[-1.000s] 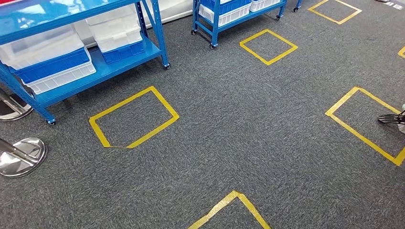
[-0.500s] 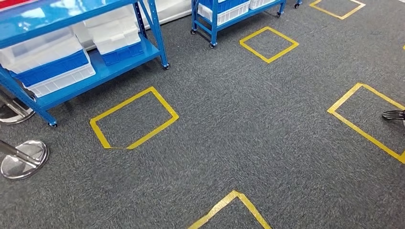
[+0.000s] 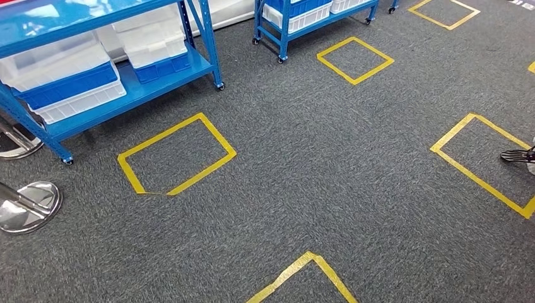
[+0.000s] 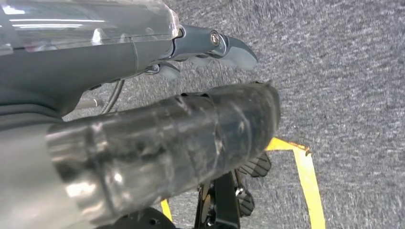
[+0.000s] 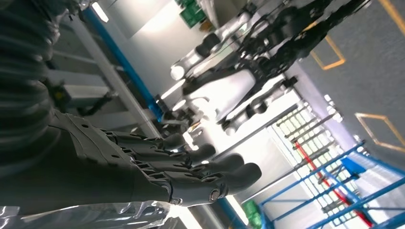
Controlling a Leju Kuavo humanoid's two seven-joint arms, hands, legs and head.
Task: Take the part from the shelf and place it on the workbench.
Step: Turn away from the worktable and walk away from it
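A blue shelf unit (image 3: pixel 135 95) stands at the far left on the carpet and carries white and blue bins (image 3: pixel 69 82). I cannot make out the part among them. My left hand (image 4: pixel 191 109) hangs over the grey carpet with its thick taped thumb and darker fingers (image 4: pixel 224 45) held apart, and nothing lies between them. On my right hand (image 5: pixel 157 167) the dark fingers (image 5: pixel 215 162) are stretched out side by side and hold nothing.
A second blue wheeled shelf (image 3: pixel 284 25) stands at the back. Yellow tape squares (image 3: pixel 176 154) mark the carpet. Two chrome stand bases (image 3: pixel 28 205) sit at the left edge. A dark shoe (image 3: pixel 517 155) shows at the right edge.
The whole head picture swayed slightly and came back, so the camera moved. Nothing on the floor or shelves has shifted.
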